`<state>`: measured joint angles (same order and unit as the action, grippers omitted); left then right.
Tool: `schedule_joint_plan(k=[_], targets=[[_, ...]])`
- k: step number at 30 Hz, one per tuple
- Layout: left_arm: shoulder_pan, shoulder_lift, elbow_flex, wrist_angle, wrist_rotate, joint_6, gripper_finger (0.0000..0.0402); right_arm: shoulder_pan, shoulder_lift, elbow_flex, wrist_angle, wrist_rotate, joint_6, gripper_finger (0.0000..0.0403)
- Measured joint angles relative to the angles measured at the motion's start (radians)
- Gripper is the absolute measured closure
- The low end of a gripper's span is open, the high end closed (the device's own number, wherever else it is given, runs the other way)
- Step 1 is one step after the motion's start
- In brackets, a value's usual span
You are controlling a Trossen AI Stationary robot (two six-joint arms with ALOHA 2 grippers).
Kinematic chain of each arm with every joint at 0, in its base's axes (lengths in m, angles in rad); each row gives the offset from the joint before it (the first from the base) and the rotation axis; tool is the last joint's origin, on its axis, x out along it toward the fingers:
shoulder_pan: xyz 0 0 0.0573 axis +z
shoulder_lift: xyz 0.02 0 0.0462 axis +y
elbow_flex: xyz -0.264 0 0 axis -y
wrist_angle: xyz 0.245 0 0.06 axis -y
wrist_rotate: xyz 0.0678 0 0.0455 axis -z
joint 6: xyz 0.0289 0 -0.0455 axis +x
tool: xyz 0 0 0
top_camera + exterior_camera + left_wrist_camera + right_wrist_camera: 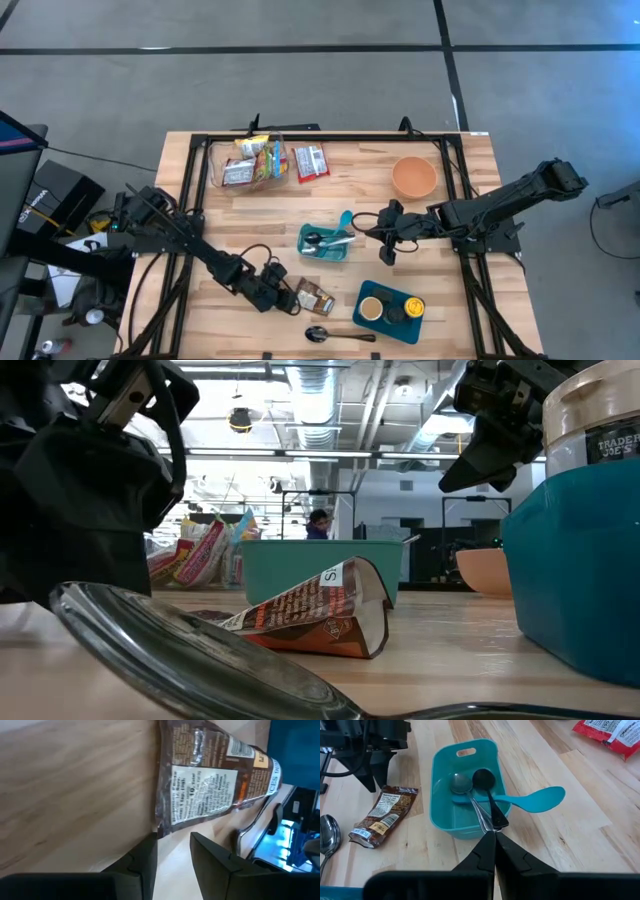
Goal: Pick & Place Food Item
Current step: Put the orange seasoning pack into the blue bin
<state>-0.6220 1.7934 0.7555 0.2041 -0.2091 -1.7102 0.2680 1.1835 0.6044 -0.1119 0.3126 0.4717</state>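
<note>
**Brown snack packet flat on the worktop, left fingers at its end**

The brown snack packet (313, 298) lies flat on the wooden worktop (340, 205), just below and left of the teal utensil bin (325, 243). Its long axis runs roughly left to right in the high view, tilted a little, with one short end toward the left gripper (281, 297) and the other toward the teal tray (391, 310). In the low view the packet (310, 615) bows upward, one end lifted off the wood.

The left gripper's fingers (145, 862) stand narrowly apart right at the packet's near end (210, 785); whether they pinch its edge cannot be told.

Bare wood lies between the packet and the utensil bin. A metal spoon (335, 334) lies below the packet, close to the worktop's front edge.

The right gripper (385, 247), fingers (485, 851) pressed together, hangs just right of the utensil bin (465, 790).
</note>
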Motion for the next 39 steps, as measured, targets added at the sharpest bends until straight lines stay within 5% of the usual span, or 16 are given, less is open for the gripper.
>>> schedule_joint_plan(k=[39], targets=[[0.029, 0.0, -0.002, 0.015, -0.034, 0.061, 0.029, 0.0, 0.0, 0.0, 0.0, 0.002, 0.0, 0.0402]])
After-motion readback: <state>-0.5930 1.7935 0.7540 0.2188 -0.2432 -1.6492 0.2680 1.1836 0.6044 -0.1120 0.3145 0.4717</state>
